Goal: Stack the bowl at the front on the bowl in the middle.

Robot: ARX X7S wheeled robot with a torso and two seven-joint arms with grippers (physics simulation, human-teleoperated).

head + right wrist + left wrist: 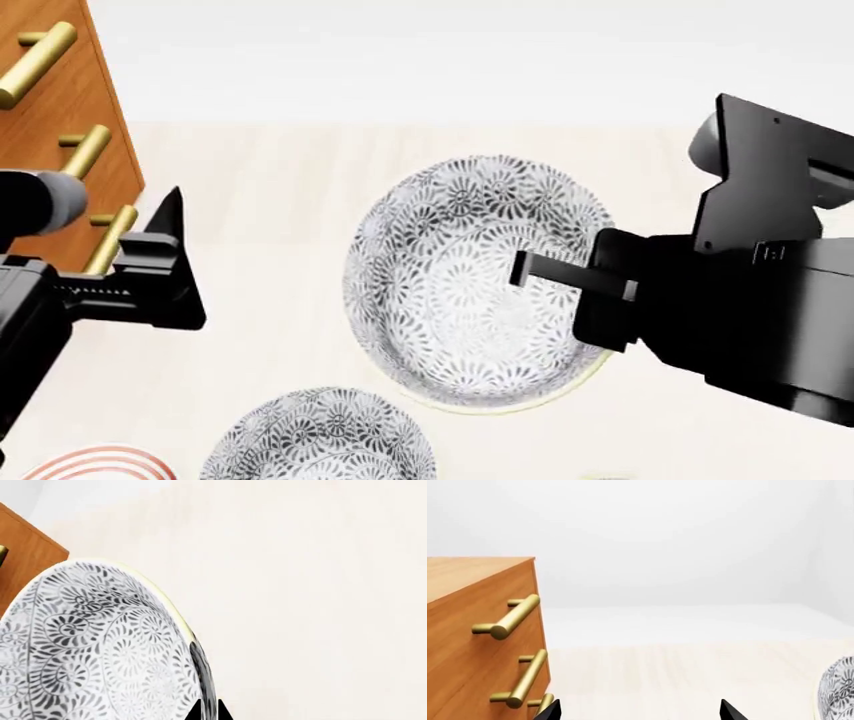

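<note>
A grey floral-patterned bowl with a cream rim hangs above the pale table, tilted toward the head camera. My right gripper is shut on its right rim; the right wrist view shows the fingertips pinching the bowl's thin wall. A second bowl with the same pattern sits on the table nearer to me, at the head view's lower edge. I cannot tell which is the front one. My left gripper hovers open and empty at the left, beside the drawers; its wrist view catches the held bowl's edge.
A wooden drawer unit with brass bar handles stands at the far left, close to my left gripper. A red-ringed round object lies at the near left corner. Pale tabletop stretches behind the bowls.
</note>
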